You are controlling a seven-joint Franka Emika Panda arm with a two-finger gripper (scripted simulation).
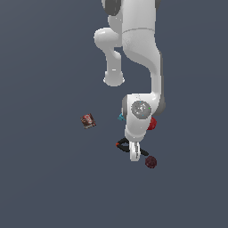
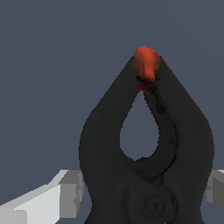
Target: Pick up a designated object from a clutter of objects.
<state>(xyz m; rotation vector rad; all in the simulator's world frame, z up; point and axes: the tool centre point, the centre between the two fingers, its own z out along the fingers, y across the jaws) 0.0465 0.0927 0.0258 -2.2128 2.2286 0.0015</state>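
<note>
Between the pincer's (image 2: 144, 192) two pale grey fingers (image 2: 70, 194), the wrist view shows the black spring clamp (image 2: 105, 148) filling most of the picture: its hinge body sits level with the fingers, one finger on each side of it, and its two curved arms close together at a small orange-red tip (image 2: 146, 65). The fingers stand apart with the clamp's body between them; whether their pads press on it or merely flank it cannot be told, so the grip itself cannot be judged.

From the exterior view, the pincer (image 1: 135, 156) points down at the dark grey surface (image 1: 44, 187), and parts of the black clamp (image 1: 123, 144) stick out on both sides of it, with the orange-red tip (image 1: 117, 144) toward the exterior view's left. Whether the clamp rests on the surface or is lifted is unclear. A dark maroon ball (image 1: 151, 162) lies just beside the pincer on the exterior view's right. A red round fruit (image 1: 152, 124) and a cyan block (image 1: 120, 117) peek out from behind the white wrist (image 1: 139, 118), one on each side. A reddish-brown box (image 1: 88, 120) sits well apart, toward the exterior view's left.
</note>
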